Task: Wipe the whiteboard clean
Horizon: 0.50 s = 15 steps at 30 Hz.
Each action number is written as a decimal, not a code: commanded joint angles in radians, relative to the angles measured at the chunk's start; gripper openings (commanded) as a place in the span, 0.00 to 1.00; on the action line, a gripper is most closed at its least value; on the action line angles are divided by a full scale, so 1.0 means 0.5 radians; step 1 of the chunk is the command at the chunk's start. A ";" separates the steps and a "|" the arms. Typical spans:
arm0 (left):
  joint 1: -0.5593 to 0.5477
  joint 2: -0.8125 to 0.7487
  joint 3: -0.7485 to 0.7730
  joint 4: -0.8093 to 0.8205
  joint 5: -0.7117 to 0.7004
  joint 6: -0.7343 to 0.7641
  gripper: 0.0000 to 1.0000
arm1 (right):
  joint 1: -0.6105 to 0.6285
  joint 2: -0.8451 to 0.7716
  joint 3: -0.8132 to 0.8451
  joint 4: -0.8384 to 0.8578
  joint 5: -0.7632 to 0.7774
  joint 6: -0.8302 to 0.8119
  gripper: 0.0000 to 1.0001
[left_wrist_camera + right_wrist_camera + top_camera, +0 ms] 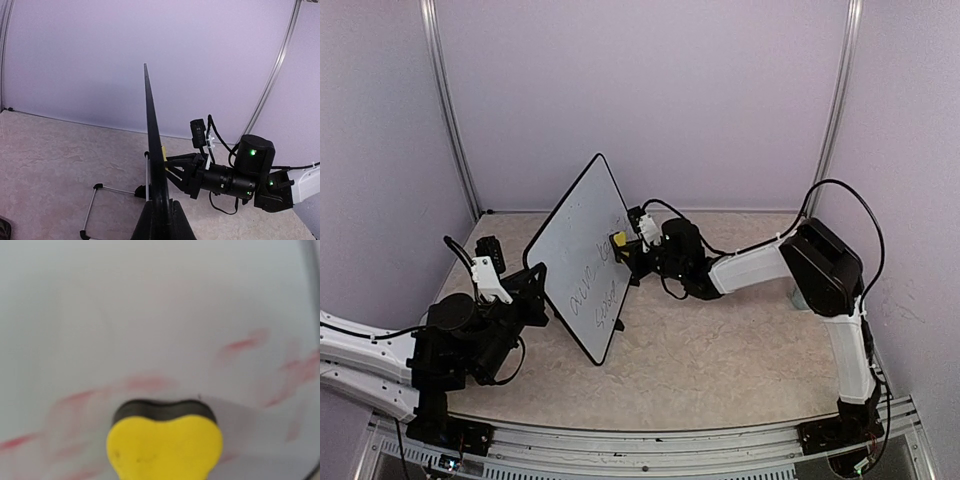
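Whiteboard on edge, pinched by left pincer; right pincer pinches yellow eraser against it.

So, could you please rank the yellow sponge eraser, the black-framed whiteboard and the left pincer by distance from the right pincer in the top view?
From the right pincer:
1. yellow sponge eraser, clamped in it.
2. black-framed white whiteboard, just left, the eraser against it.
3. left pincer, beyond the board, gripping its lower-left edge.

The beige marbled table carries the whiteboard, standing tilted on its lower edge.
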<state>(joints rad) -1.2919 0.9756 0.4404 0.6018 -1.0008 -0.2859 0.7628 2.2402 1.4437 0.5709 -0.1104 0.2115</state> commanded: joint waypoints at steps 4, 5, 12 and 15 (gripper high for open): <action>-0.043 -0.015 -0.052 0.008 0.344 0.033 0.00 | 0.505 -0.248 -0.383 0.507 -0.128 -0.106 0.00; -0.040 -0.024 -0.059 0.011 0.343 0.029 0.00 | 0.545 -0.269 -0.421 0.548 -0.116 -0.104 0.00; -0.041 -0.090 -0.119 0.020 0.342 0.010 0.00 | 0.716 -0.337 -0.651 0.792 -0.202 0.005 0.00; -0.037 -0.123 -0.143 0.030 0.347 0.002 0.00 | 0.693 -0.299 -0.642 0.755 -0.169 0.034 0.00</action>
<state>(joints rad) -1.2911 0.9222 0.3847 0.6117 -1.0130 -0.2832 1.0863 2.0701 1.1309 0.9543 -0.1009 0.1955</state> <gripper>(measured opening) 0.057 0.203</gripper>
